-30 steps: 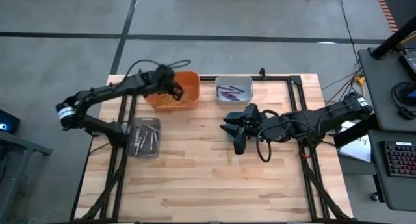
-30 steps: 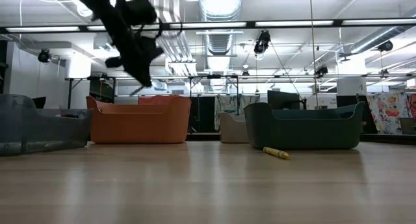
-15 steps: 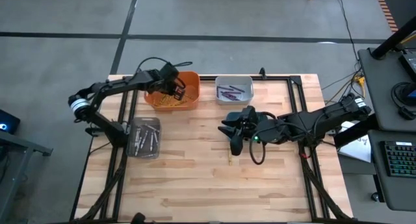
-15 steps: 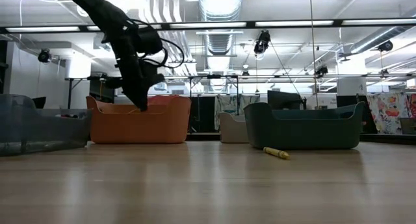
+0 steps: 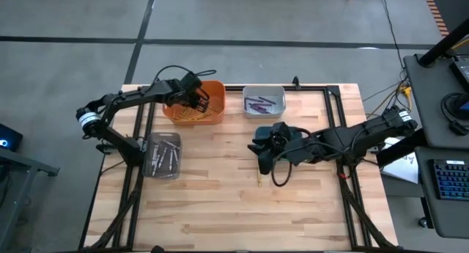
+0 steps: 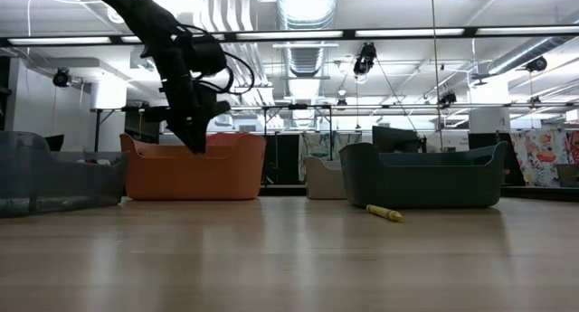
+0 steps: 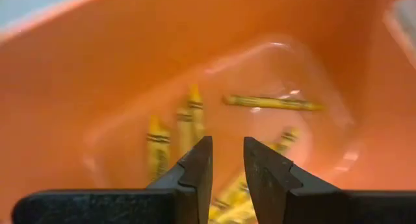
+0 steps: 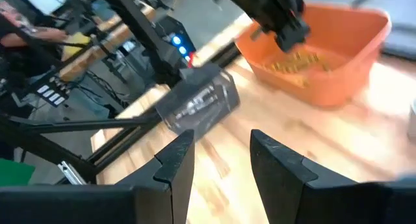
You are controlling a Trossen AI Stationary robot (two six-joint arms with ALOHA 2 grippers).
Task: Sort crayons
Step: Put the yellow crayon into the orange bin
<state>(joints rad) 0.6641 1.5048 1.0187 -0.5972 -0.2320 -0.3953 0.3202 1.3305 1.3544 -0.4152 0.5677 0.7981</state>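
Several yellow crayons [image 7: 273, 102] lie on the floor of the orange bin [image 5: 196, 111] at the table's far left. My left gripper [image 7: 227, 152] hangs just over them, pointing steeply down into the bin, open by a narrow gap with nothing between its fingers; the low view shows it [image 6: 194, 142] at the bin's rim. One yellow crayon [image 5: 259, 181] lies loose on the table's middle, also seen in the low view [image 6: 384, 212]. Above and just beyond it my right gripper [image 8: 221, 149] stands open and holds nothing, pointing toward the table's left.
A white bin [image 5: 264, 101] with purple crayons stands at the far middle. A clear bin [image 5: 163, 155] with grey crayons sits at the left edge. A dark bin [image 6: 425, 176] stands behind the loose crayon. The near half of the table is bare wood.
My left gripper has come down toward the orange bin, its tips sinking from well above the rim to rim height, and is still moving.
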